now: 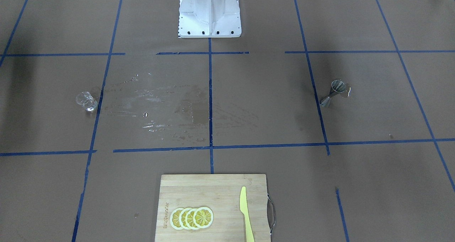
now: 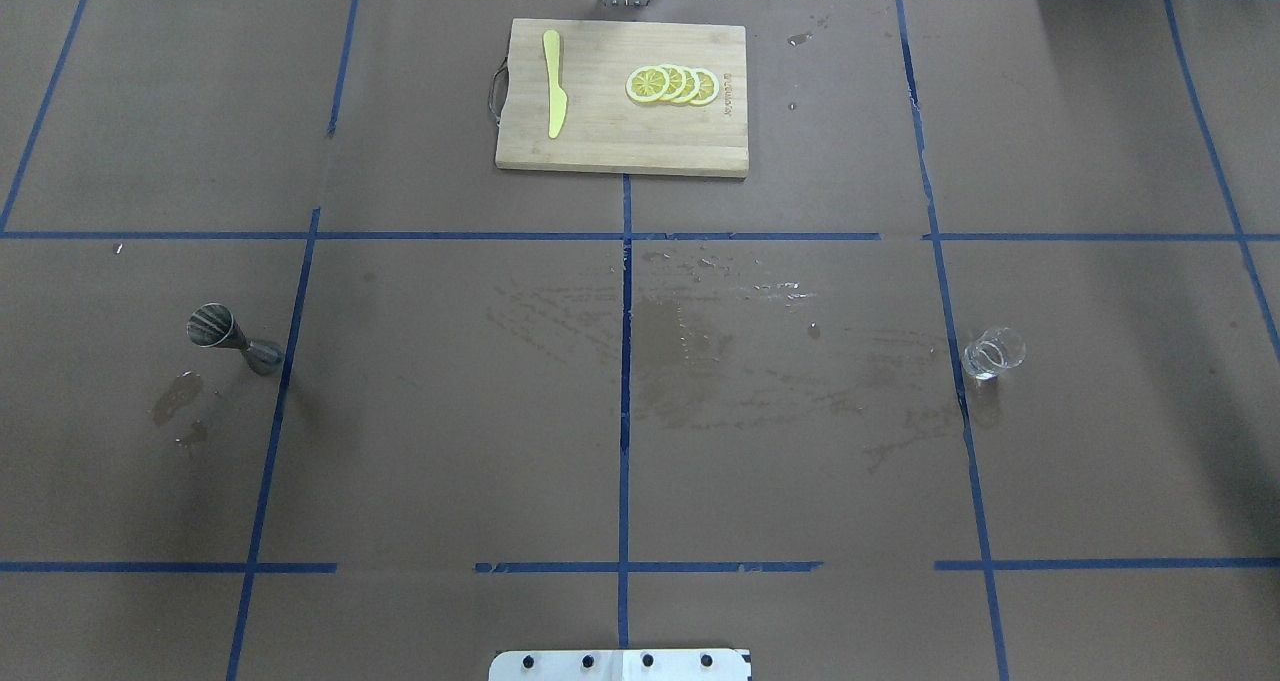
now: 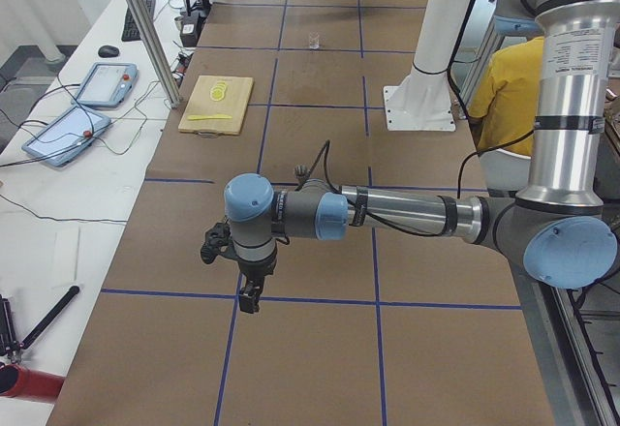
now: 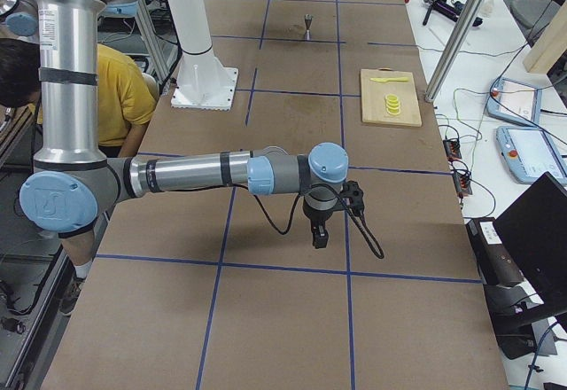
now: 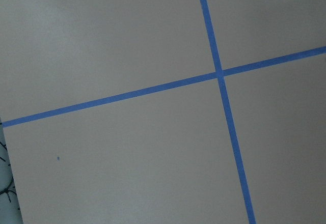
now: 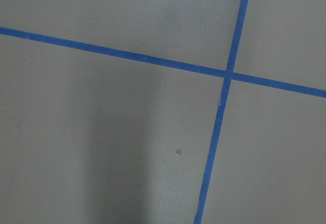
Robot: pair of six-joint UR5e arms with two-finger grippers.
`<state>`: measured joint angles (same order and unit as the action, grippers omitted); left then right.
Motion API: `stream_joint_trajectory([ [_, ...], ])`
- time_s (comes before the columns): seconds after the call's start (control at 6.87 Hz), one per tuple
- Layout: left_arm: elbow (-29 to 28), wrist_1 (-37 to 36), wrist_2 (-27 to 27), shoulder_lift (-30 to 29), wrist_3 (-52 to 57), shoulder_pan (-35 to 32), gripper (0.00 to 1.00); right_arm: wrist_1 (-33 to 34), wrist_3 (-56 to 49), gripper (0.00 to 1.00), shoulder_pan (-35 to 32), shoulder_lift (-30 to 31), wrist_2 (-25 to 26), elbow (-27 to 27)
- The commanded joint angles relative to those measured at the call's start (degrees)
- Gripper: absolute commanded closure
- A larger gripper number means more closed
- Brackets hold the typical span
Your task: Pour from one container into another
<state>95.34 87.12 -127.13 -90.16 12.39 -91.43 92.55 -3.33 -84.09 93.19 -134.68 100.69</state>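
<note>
You see the steel jigger [image 2: 225, 334] standing upright on the robot's left side of the bench [image 2: 450, 441]. The small clear glass [image 2: 992, 353] stands well apart on its right, with wet smears [image 2: 690, 361] between them. The left hand [image 3: 250, 297] and right hand [image 4: 319, 236] hang over bare paper, and you cannot tell either one's opening.

the pale bamboo cutting board [image 1: 213, 195] and the yellow plastic knife [image 1: 245, 213] on it run off the bottom edge. well apart from that board, the dark two-finger left gripper [image 3: 250, 301] and right gripper [image 4: 320, 237] hang, and you cannot tell either one's opening.
</note>
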Motion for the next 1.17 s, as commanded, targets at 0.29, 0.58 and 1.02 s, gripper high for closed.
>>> stream_joint_trajectory([
  [0.29, 0.5, 1.9, -8.5, 0.6, 0.2, -0.1, 0.00, 0.0, 0.0, 0.00, 0.0, 0.2, -0.2, 0.9],
  [0.58, 0.2, 1.7, -7.8, 1.0, -0.5, -0.2, 0.00, 0.0, 0.0, 0.00, 0.1, 0.0, 0.0, 0.8],
  [1.02, 1.1, 1.4, -7.9, 0.9, -15.2, -0.2, 0.00, 0.0, 0.0, 0.00, 0.1, 0.1, 0.0, 0.8],
])
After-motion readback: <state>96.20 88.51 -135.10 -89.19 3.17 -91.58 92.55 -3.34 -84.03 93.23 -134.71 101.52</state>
